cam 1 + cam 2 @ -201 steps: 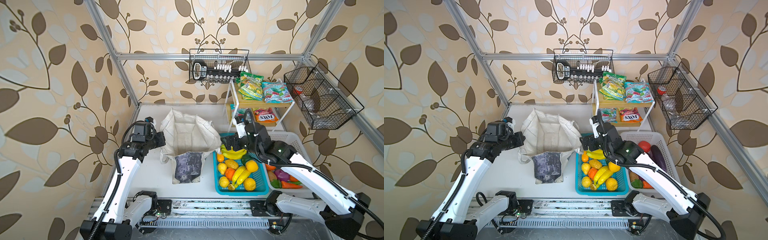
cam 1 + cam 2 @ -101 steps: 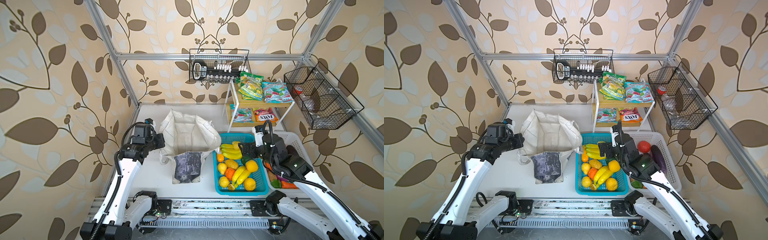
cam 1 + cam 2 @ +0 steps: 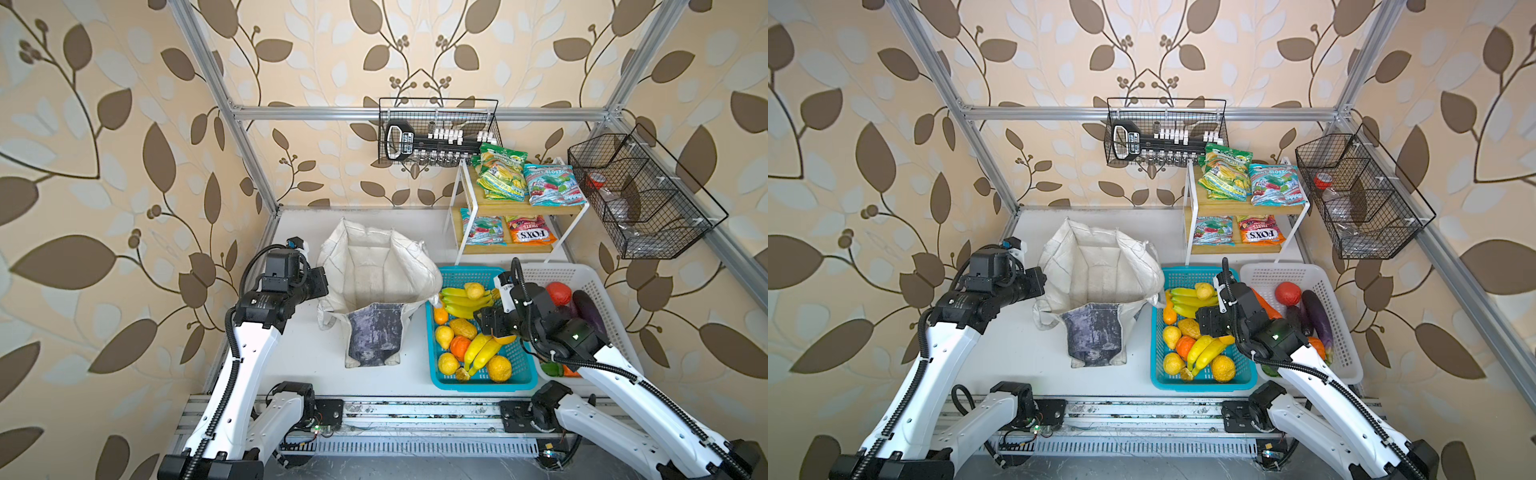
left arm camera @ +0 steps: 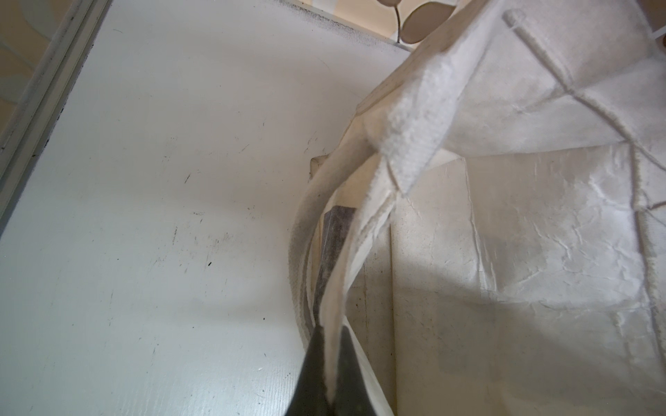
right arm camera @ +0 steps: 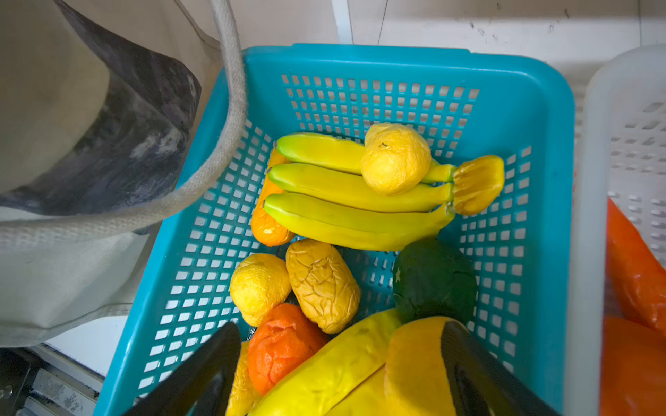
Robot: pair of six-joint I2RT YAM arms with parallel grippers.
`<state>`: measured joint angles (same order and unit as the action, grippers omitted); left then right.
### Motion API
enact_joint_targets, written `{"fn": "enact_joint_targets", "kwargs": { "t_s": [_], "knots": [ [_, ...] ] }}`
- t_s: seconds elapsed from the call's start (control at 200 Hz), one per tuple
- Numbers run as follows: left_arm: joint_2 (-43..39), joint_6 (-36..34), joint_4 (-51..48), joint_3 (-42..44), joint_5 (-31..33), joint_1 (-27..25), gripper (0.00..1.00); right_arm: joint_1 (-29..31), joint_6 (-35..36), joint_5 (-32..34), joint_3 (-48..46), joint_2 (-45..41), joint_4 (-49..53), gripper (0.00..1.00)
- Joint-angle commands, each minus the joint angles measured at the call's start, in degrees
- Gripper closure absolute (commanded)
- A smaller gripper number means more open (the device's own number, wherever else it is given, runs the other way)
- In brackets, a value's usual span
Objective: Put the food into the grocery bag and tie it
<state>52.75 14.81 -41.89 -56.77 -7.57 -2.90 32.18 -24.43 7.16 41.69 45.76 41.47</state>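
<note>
White surface (image 3: pixel 299 365) carries the grocery bag (image 3: pixel 374 266) at its middle, its rim pinched by the left hand (image 4: pixel 329 345), seemingly to hold the mouth open, while the right hand (image 5: pixel 340 329) hangs spread over the food (image 5: pixel 342 180) in the turquoise basket (image 5: pixel 396 59) alongside.

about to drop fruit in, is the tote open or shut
Open: mouth of the grocery bag gapes upward, pale inner lining showing in both top views.

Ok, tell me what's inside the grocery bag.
Only bare off-white lining shows inside the grocery bag; nothing else is in view there. The depth just behind its marbled front panel is covered by that panel's rim.
</note>
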Motion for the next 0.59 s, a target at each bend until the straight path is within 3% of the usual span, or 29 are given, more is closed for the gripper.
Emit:
{"fn": "enact_joint_targets", "kwargs": {
  "t_s": [0.0, 0.055, 0.39, 0.59],
  "knots": [
    [-0.09, -1.31, 0.45, 0.35, -1.36, 0.64, 1.0, 2.14, -4.19, 6.35, 1.52, 0.16, 6.93, 0.11],
    [-0.17, -1.24, 0.4, 0.24, -1.91, 0.93, 1.0, 2.92, -4.66, 9.29, 1.03, 0.16, 7.5, 0.1],
    [0.67, -1.0, 0.85, 0.31, -3.83, 1.22, 1.0, 4.75, -6.69, 11.06, 0.25, 5.3, 8.47, 0.17],
    [0.87, -0.87, 0.76, 0.26, -4.63, 1.26, 1.0, 6.24, -8.61, 16.24, 0.75, 7.04, 10.35, 0.18]
  ]
}}
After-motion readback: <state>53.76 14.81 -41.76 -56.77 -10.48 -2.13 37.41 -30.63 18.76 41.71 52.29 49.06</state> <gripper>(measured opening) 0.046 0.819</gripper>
